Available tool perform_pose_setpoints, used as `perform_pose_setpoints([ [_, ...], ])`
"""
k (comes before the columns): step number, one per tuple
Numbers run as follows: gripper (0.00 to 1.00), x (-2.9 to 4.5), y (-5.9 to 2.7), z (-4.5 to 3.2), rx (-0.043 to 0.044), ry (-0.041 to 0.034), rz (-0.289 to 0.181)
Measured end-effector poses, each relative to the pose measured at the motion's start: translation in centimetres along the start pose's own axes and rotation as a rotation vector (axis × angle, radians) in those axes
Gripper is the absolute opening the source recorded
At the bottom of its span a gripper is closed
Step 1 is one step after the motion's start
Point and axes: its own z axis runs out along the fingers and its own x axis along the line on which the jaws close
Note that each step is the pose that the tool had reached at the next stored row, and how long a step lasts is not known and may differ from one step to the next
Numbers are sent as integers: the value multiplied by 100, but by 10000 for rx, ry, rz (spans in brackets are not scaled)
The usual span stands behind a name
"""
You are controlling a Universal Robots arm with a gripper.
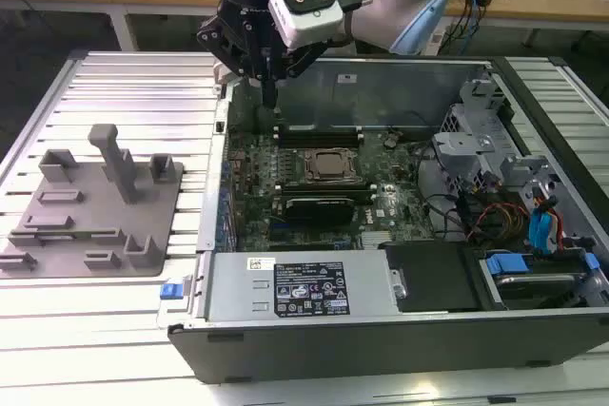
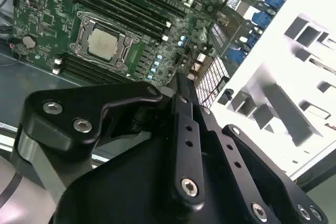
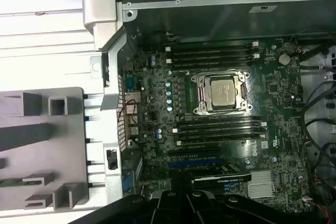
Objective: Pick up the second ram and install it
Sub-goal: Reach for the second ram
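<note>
One pair of fingers [image 1: 269, 83], closed and empty, above one motherboard [image 1: 255, 173]

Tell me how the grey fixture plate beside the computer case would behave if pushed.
The grey fixture plate looks like rigid plastic, so probably stiff and light. Its broad flat base should resist tipping despite the tall post. On the ribbed metal table it would likely slide unless fastened down.
</note>
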Motion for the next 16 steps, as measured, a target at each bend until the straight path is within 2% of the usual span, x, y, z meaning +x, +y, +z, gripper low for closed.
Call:
perform_pose_setpoints([
  [8, 8, 16, -1, -1, 0, 0, 2],
  [13, 8, 155, -11, -4, 0, 0, 0],
  [16, 8, 189, -14, -5, 1, 0, 0],
])
